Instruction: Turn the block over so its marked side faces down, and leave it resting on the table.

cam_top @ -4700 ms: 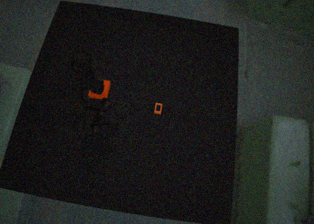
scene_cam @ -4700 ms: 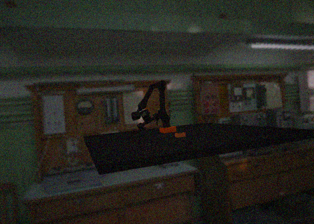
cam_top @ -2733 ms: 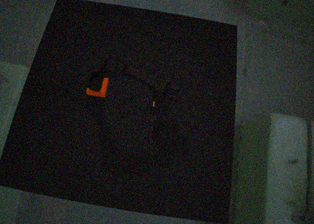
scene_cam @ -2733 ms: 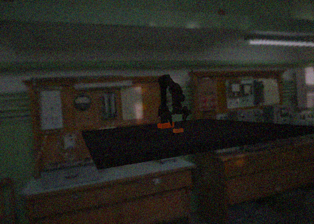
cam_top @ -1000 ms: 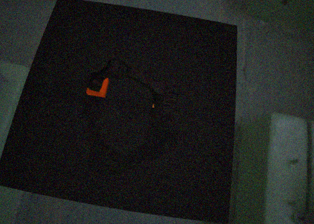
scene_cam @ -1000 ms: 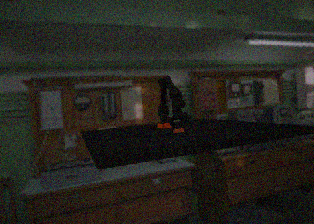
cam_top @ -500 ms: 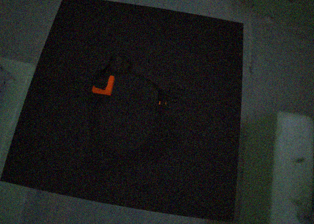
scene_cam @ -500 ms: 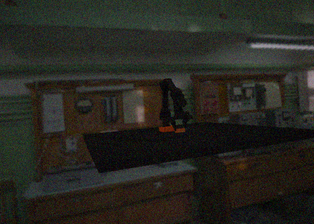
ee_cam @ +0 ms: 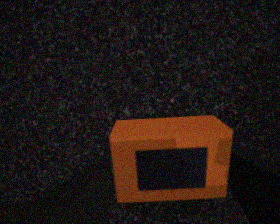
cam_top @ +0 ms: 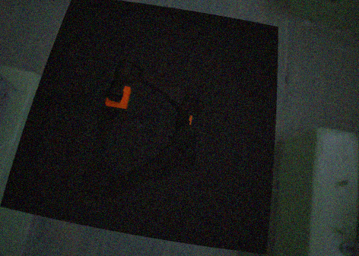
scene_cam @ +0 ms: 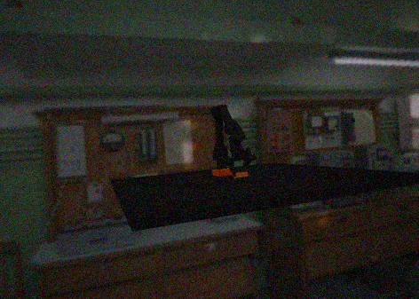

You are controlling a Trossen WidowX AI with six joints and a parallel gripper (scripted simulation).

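Note:
The scene is very dark. The orange block [cam_top: 121, 99] [scene_cam: 221, 172] [ee_cam: 171, 131] sits on the black table top [cam_top: 198, 48] [scene_cam: 177, 198] [ee_cam: 66, 70], a little right of centre. In the wrist view its dark rectangular mark [ee_cam: 172, 168] is on the side facing the camera. My gripper [cam_top: 115, 90] [scene_cam: 224, 166] is down over the block and shut on it; the dark fingers hide part of the block from above and barely show against the table. The dark arm [scene_cam: 227, 136] rises behind it.
A small orange spot [cam_top: 190, 119] [scene_cam: 241, 175] shows under the arm near the table's middle. A pale box [cam_top: 335, 184] stands off the table's right edge. Wooden cabinets and wall boards [scene_cam: 146, 145] stand behind the table.

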